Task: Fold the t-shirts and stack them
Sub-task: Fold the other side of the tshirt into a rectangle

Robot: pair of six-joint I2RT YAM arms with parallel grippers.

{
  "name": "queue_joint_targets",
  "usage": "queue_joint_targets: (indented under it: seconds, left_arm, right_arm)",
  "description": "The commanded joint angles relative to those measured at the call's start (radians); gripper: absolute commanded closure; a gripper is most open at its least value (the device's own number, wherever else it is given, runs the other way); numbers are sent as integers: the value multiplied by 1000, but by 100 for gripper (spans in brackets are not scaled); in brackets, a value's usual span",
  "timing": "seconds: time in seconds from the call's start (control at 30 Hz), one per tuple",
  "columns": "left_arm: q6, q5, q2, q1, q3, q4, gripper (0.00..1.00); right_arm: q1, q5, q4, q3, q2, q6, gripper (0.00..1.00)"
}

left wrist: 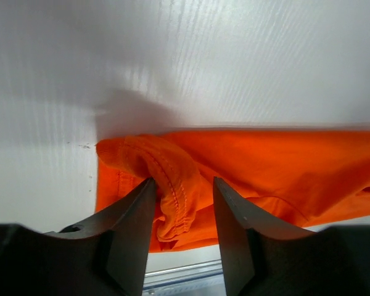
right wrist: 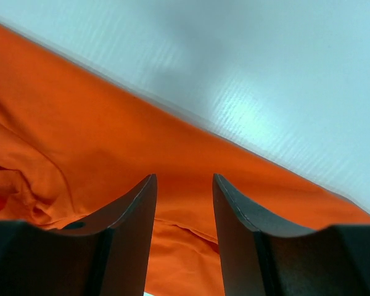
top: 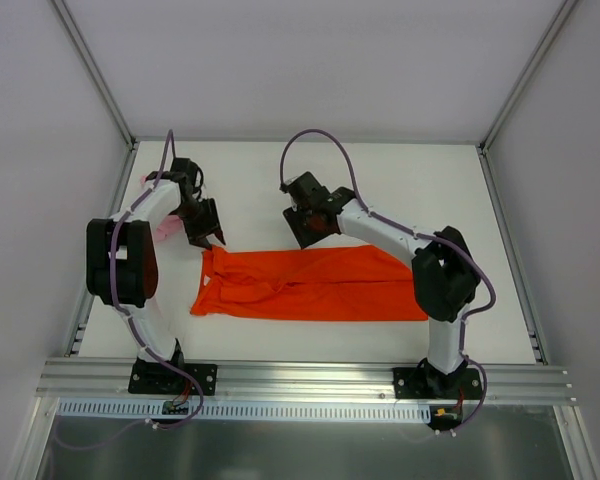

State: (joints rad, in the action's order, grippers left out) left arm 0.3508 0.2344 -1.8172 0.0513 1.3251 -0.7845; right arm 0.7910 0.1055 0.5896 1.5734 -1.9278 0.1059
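The orange-red t-shirt [top: 310, 285] lies on the white table as a long folded strip running left to right. My left gripper [top: 206, 234] hovers at the strip's far left corner. In the left wrist view it [left wrist: 183, 180] stands open, with a bunched seamed hem of the shirt [left wrist: 172, 185] below the gap. My right gripper [top: 306, 228] is over the far edge near the middle. It [right wrist: 184, 176] is open above flat orange cloth [right wrist: 80, 142]. Only a small patch of the pale pink t-shirt [top: 165, 230] shows behind the left arm.
An aluminium rail [top: 300, 378] carrying both arm bases runs along the near edge. Slanted frame posts [top: 95, 75] and white walls close in the left, right and back sides. White tabletop [top: 400, 190] stretches behind the shirt.
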Motion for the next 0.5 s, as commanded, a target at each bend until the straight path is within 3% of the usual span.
queue_joint_targets:
  seconds: [0.0, 0.07, 0.1, 0.17, 0.47]
  left_arm:
    - [1, 72, -17, -4, 33, 25, 61]
    - [1, 89, -30, -4, 43, 25, 74]
    - [1, 92, -39, -4, 46, 22, 88]
    - [1, 92, -44, -4, 52, 16, 100]
    - [7, 56, -31, -4, 51, 40, 100]
  right_arm:
    - [-39, 49, 35, 10, 6, -3, 55]
    - [-65, 59, 36, -12, 21, -41, 55]
    - [-91, 60, 39, -33, 27, -55, 55]
    - [-114, 72, 35, -61, 56, -83, 56]
    - [-274, 131, 24, -234, 173, -133, 55]
